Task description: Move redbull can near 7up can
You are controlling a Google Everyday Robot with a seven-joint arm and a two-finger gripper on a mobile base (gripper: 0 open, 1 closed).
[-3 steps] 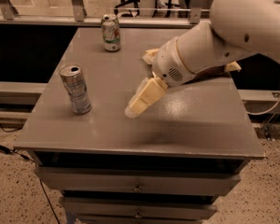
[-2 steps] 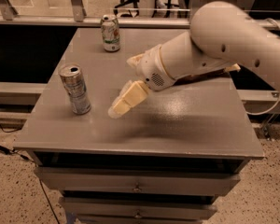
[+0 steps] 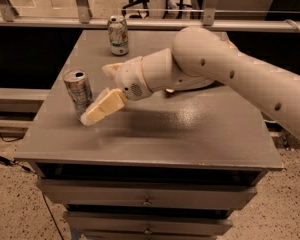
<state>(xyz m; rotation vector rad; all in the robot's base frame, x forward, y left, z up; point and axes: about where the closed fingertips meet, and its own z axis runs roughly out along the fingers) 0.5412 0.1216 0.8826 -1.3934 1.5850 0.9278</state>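
Observation:
The redbull can (image 3: 78, 90), tall, slim and silver-grey, stands upright near the left edge of the grey table (image 3: 190, 129). The 7up can (image 3: 118, 35), shorter with a white and green label, stands upright at the far edge, well behind the redbull can. My gripper (image 3: 96, 94) reaches in from the right and is open. Its near finger (image 3: 103, 108) lies in front of the redbull can's lower part and hides part of its base. The far finger (image 3: 111, 69) is just right of the can's top. The can stands at the mouth of the fingers.
The table top sits on a cabinet with drawers (image 3: 147, 201). A metal rail (image 3: 55, 21) with posts runs behind the table. My white arm (image 3: 230, 74) crosses the right half of the table. A cable (image 3: 295, 31) hangs at the far right.
My gripper has moved left across the table, from the middle to right beside the redbull can. Both cans stand where they were.

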